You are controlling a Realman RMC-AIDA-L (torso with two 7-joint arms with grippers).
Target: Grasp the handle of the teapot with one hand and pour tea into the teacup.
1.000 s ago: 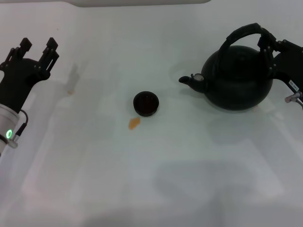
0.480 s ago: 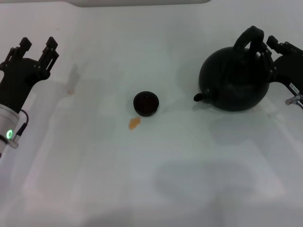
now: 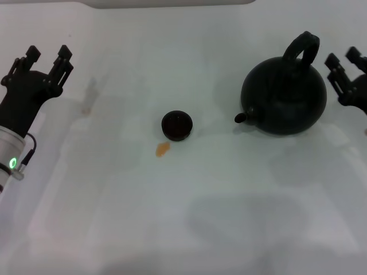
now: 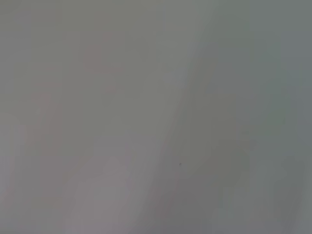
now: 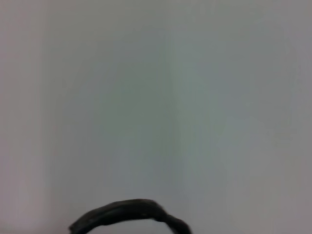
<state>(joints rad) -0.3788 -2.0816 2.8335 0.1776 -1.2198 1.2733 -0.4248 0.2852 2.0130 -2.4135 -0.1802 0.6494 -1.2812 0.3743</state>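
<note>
The black teapot (image 3: 284,94) stands upright on the white table at the right, its spout (image 3: 242,117) pointing left toward the teacup. Its arched handle (image 3: 302,48) stands free; a piece of it shows in the right wrist view (image 5: 129,214). My right gripper (image 3: 344,63) is open and empty just to the right of the pot, apart from the handle. The small black teacup (image 3: 176,125) sits mid-table. A drop of amber tea (image 3: 163,149) lies just in front of it. My left gripper (image 3: 45,59) is open and empty at the far left.
The white table (image 3: 189,217) spreads wide around the objects. A faint stain (image 3: 86,110) marks it near the left gripper. The left wrist view shows only the bare surface.
The teapot has turned so its spout swung toward me, and stands still. My right gripper has let go of the handle and drawn back to the right. The left arm has not moved.
</note>
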